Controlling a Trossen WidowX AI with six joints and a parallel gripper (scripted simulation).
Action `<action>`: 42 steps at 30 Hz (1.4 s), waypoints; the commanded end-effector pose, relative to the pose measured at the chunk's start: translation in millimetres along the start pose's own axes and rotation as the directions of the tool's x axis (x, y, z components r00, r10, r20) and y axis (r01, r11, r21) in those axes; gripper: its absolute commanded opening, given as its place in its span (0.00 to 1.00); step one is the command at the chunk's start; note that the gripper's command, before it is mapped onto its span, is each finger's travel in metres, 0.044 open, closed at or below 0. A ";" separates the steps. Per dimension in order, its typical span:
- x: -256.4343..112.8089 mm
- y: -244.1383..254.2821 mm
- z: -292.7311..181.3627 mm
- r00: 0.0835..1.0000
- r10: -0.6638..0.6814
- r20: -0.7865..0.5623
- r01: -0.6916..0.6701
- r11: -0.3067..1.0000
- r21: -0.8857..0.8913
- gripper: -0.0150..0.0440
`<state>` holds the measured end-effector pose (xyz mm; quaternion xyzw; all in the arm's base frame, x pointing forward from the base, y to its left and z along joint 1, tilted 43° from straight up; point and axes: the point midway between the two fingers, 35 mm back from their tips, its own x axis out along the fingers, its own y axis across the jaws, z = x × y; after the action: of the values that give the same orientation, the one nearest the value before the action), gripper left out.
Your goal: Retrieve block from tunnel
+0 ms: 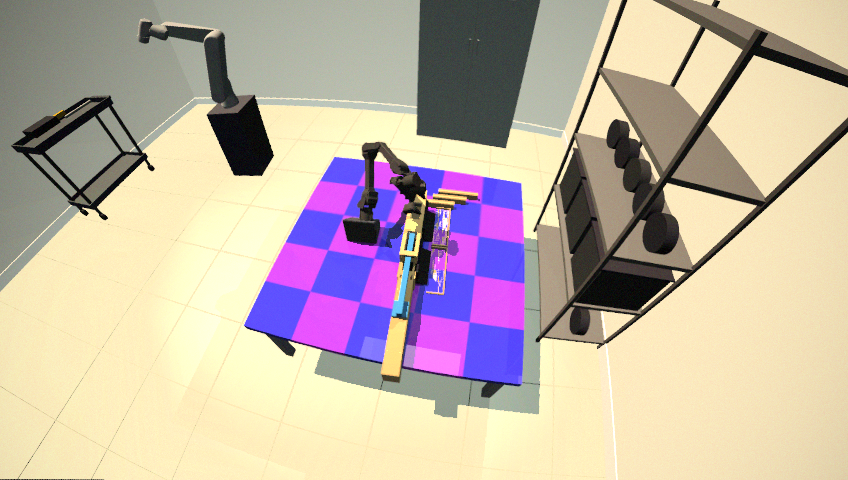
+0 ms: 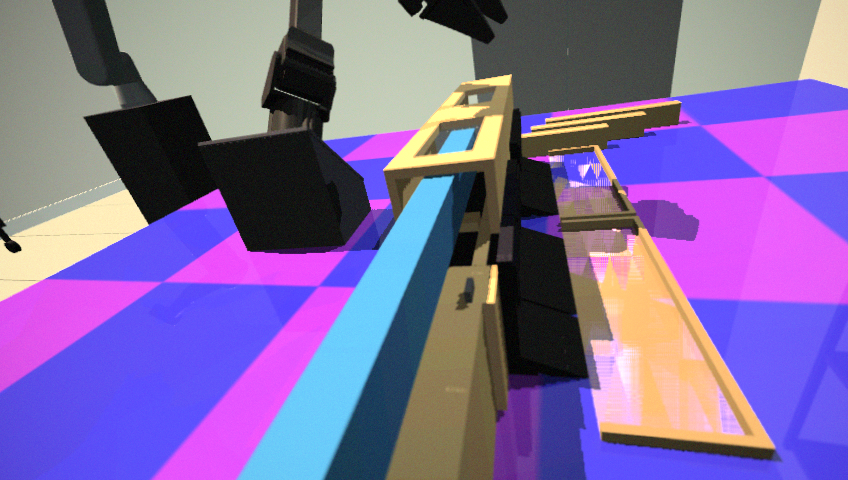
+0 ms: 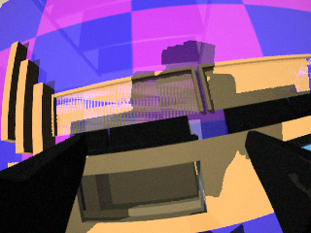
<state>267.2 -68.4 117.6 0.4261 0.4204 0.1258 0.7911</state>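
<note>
- The end effector is open, its two fingers wide apart with nothing between them; the exterior view cuts off its upper part.
- Below it stands one pale wooden tunnel, with two rectangular openings in its top. Shadow darkens the inside of the opening in the wrist view.
- The small block cannot be made out in any view, so its place within the tunnel cannot be confirmed.
- One long blue handle sticks out of the tunnel's near end in the exterior view, which crops its outer end.
- Beside the handle runs one wooden beam, also cropped there.
- Black blocks line the tunnel's side; they merge too much to count surely.
- Two thin-rimmed panels lie end to end beside them, their surfaces streaked and hard to read.
- Three loose rods lie near the tunnel's far end on the checkered worktop.
- Farther out are one rack with six visible dark discs, one cabinet and one cart.
</note>
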 end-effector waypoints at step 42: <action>26.7 -291.0 4.8 0.881 -0.322 -0.347 0.418 0.183 0.890 1.00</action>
<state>253.5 -228.4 -94.3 0.6734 0.5341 -0.2881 0.4222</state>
